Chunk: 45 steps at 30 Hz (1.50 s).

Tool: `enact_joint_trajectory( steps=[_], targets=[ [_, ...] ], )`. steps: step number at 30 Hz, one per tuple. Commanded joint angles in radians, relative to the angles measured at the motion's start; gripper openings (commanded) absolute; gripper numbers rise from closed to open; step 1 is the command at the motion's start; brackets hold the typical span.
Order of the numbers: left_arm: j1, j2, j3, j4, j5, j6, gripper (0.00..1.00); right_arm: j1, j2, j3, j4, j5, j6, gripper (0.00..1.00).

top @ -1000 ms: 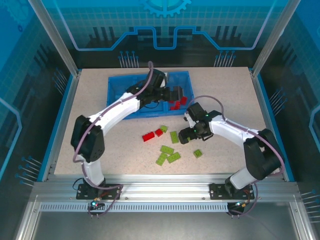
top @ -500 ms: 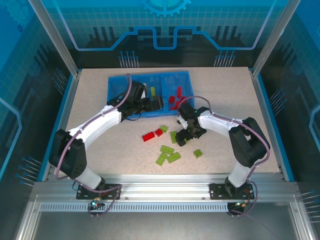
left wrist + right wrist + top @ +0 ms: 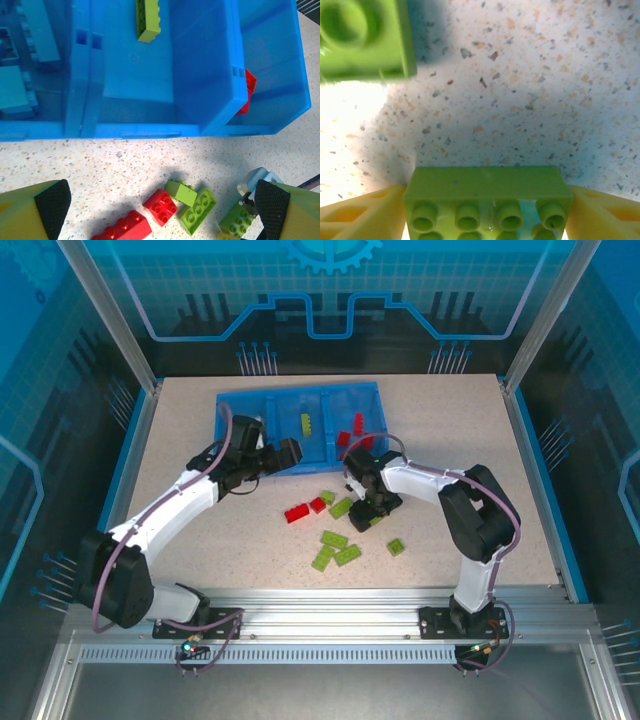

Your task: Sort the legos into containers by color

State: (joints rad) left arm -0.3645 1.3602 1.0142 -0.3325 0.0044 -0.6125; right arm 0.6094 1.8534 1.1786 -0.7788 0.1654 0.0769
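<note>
The blue tray (image 3: 240,410) lies at the back, its containers side by side. A green lego (image 3: 148,20) is in the middle one, red legos (image 3: 355,430) in the right one, and light blue ones (image 3: 20,95) show through the left wall. On the table, red legos (image 3: 296,512) and green legos (image 3: 334,539) are scattered. My right gripper (image 3: 368,508) is down among them, both fingers pressed on the ends of a lime green lego (image 3: 487,197). My left gripper (image 3: 290,452) hovers open just in front of the tray, above a red lego (image 3: 161,206), holding nothing.
The tray's near wall (image 3: 150,127) stands close ahead of the left gripper. Another green lego (image 3: 365,40) lies just beyond the right gripper's brick. Bare speckled tabletop (image 3: 460,430) stretches to the right of the tray.
The left arm has drawn back out of the tray toward the near left. The right gripper has shifted left onto a green lego and its fingers have closed in on it.
</note>
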Motion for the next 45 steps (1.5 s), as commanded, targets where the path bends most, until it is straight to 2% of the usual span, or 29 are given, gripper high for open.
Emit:
enact_joint_trajectory(
  steps=[1,4,9,16,20,24,28,30,40,45],
  targets=[
    [0.018,-0.04,-0.025,-0.002,-0.018,-0.026,0.99,0.011,0.027,0.015,-0.064,0.058,-0.013,0.72],
    [0.021,-0.052,-0.034,-0.008,-0.02,-0.025,0.99,0.015,0.004,0.022,-0.066,0.049,-0.01,0.62],
    [0.022,-0.054,-0.058,-0.008,-0.022,-0.028,0.99,0.018,-0.083,0.076,-0.076,-0.018,0.001,0.54],
    [0.023,-0.05,-0.127,-0.016,-0.046,-0.032,0.99,-0.009,-0.169,0.237,0.015,-0.286,0.041,0.55],
    [0.022,-0.058,-0.173,-0.013,-0.061,-0.041,0.99,-0.045,-0.104,0.348,0.099,-0.41,0.132,0.54],
    [0.023,-0.067,-0.211,0.003,-0.05,-0.056,0.99,-0.076,0.026,0.485,0.152,-0.512,0.267,0.53],
    [0.022,-0.06,-0.229,0.007,-0.042,-0.061,0.99,-0.073,0.149,0.617,0.147,-0.568,0.329,0.52],
    [0.023,-0.053,-0.233,0.013,-0.037,-0.065,0.99,-0.073,0.199,0.673,0.14,-0.57,0.363,0.52],
    [0.02,-0.029,-0.274,0.045,0.018,-0.104,0.99,-0.066,0.409,0.963,-0.005,-0.403,0.465,0.58],
    [-0.003,-0.005,-0.281,0.046,0.042,-0.148,0.99,-0.051,0.468,1.062,-0.061,-0.365,0.464,0.74]
  ],
)
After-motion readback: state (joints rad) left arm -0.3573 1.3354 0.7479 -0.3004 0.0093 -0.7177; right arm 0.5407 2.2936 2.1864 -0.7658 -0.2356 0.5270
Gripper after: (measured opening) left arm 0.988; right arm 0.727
